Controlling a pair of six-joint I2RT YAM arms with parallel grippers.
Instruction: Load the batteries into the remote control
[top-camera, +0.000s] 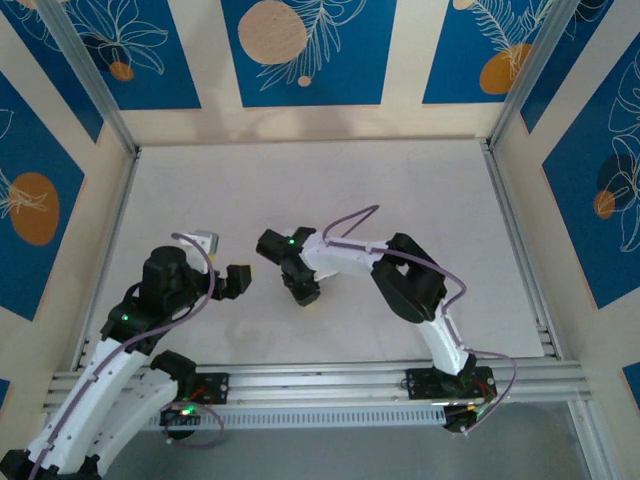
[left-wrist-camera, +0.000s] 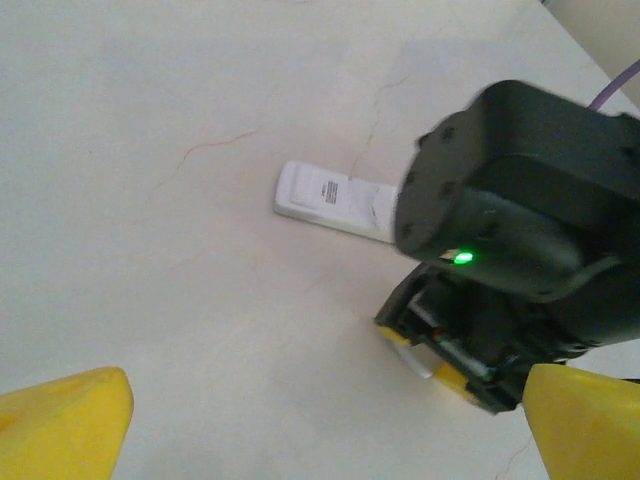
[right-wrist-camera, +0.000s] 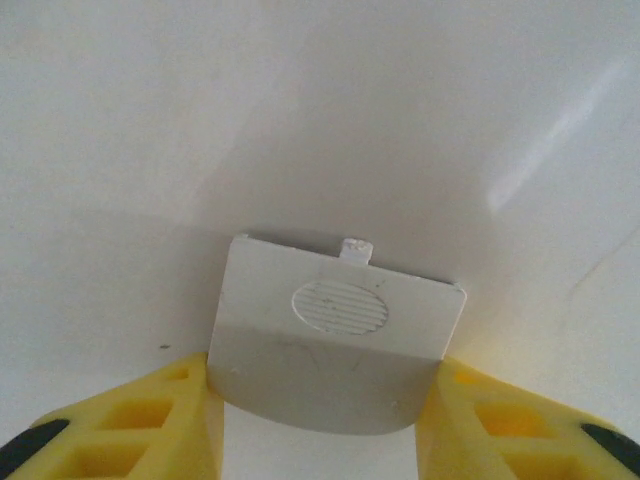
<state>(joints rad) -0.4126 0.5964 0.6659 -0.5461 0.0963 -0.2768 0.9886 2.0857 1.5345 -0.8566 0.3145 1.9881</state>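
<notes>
The white remote control (left-wrist-camera: 330, 200) lies flat on the pale table, partly hidden behind the right arm's black wrist. My right gripper (right-wrist-camera: 320, 420) points down at the table just in front of it, and its yellow fingers (right-wrist-camera: 150, 420) press both side edges of a small white cover piece (right-wrist-camera: 330, 330) with a ribbed oval and a tab. From the left wrist view that cover piece (left-wrist-camera: 420, 362) shows between the right gripper's (left-wrist-camera: 440, 360) tips. My left gripper (left-wrist-camera: 325, 430) hangs open above bare table, a little left of the right gripper (top-camera: 303, 295). The batteries are out of view.
The pale table (top-camera: 400, 190) is walled by blue patterned panels at the back and sides, with aluminium posts (top-camera: 90, 80) at the corners. Both arm bases sit on the rail (top-camera: 320, 380) at the near edge.
</notes>
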